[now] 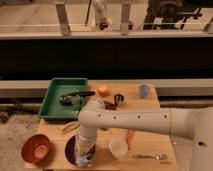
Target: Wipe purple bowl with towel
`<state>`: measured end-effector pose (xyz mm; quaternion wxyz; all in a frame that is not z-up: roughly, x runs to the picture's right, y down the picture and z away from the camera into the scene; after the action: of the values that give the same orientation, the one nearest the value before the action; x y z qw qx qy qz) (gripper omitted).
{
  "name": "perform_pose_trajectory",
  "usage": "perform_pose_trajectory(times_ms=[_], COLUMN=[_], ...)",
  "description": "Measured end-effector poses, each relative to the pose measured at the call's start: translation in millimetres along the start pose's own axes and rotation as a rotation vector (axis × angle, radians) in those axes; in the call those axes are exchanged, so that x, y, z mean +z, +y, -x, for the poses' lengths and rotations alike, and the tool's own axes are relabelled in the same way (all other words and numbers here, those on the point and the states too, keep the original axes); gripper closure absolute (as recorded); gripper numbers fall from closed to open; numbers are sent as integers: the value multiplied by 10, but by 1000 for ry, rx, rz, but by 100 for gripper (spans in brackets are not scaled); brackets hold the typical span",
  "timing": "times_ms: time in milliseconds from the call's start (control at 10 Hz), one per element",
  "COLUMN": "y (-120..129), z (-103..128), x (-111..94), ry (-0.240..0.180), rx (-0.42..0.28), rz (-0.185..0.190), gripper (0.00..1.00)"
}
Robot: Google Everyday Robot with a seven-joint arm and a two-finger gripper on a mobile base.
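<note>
The purple bowl sits at the front of the wooden table, left of centre. My white arm reaches across from the right and bends down into it. My gripper is down inside the bowl, pressing a pale towel against its inner surface. The arm hides most of the bowl's inside.
An orange-brown bowl sits left of the purple one. A white cup, a carrot and a spoon lie to its right. A green tray with utensils, an orange, a dark cup and a blue cup stand behind.
</note>
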<state>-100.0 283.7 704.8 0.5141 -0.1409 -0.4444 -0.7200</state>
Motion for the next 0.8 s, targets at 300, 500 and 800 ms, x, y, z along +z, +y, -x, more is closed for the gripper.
perform_pose_trajectory(times_ms=[300,500,800], y=[134,244,287], z=[-140,-275,-425], x=[15,18,17], ry=[12,22,36], rx=[27,48,58], rz=[19,35,44], gripper=[100,100,100])
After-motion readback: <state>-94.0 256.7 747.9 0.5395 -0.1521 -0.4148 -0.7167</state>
